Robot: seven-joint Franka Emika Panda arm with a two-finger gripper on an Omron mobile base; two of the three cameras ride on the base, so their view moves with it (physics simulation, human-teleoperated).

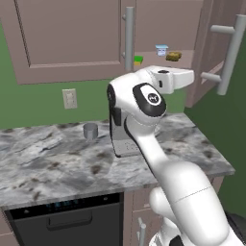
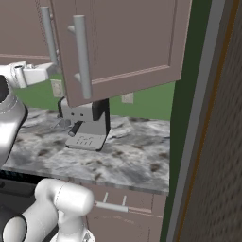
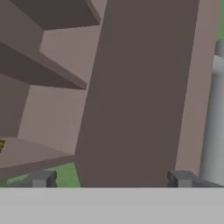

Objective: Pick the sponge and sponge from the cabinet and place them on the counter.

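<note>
We hold our gripper (image 3: 109, 179) wide open and empty, raised beside the open cabinet (image 1: 72, 38) door, because both sponges, green sponge (image 1: 138, 60) and tan sponge (image 1: 174, 56), sit on its shelf (beside a cup (image 1: 162, 50)), above the counter (image 1: 57, 158).

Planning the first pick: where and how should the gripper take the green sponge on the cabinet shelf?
Probably by its two side faces, coming straight in through the open front of the cabinet. The green sponge sits at the shelf's front edge, beside the closed door's handle, so a level approach from the right-hand side of that handle looks safest. The gripper is open.
</note>
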